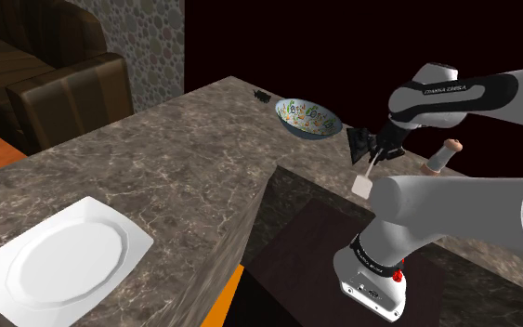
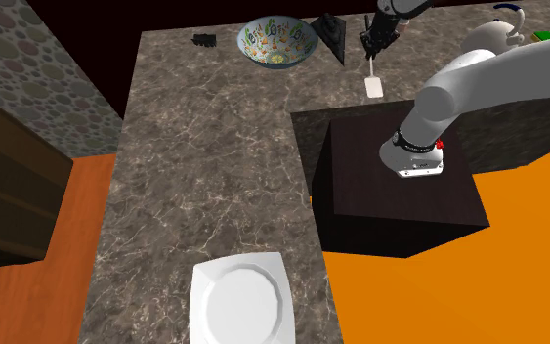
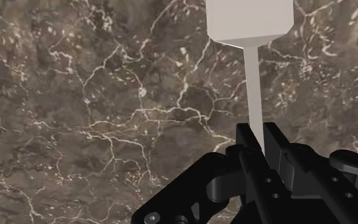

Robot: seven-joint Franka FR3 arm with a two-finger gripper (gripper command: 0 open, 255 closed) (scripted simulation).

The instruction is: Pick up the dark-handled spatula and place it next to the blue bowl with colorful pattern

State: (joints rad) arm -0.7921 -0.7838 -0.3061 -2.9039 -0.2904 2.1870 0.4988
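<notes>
1. The spatula [image 3: 250, 22] is clamped by its upper end in the pincer [image 3: 259, 139] — blade hung over the tabletop [image 1: 157, 167], near the bowl [image 1: 307, 119].
2. It is judged light, stiff, thin — liable to swivel if gripped loosely.

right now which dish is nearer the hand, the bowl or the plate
The patterned blue bowl, close beside the hand holding the spatula; the white plate lies far off.

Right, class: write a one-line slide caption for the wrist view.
Black gripper shut on a spatula, its pale blade held over the dark marbled counter.
</notes>
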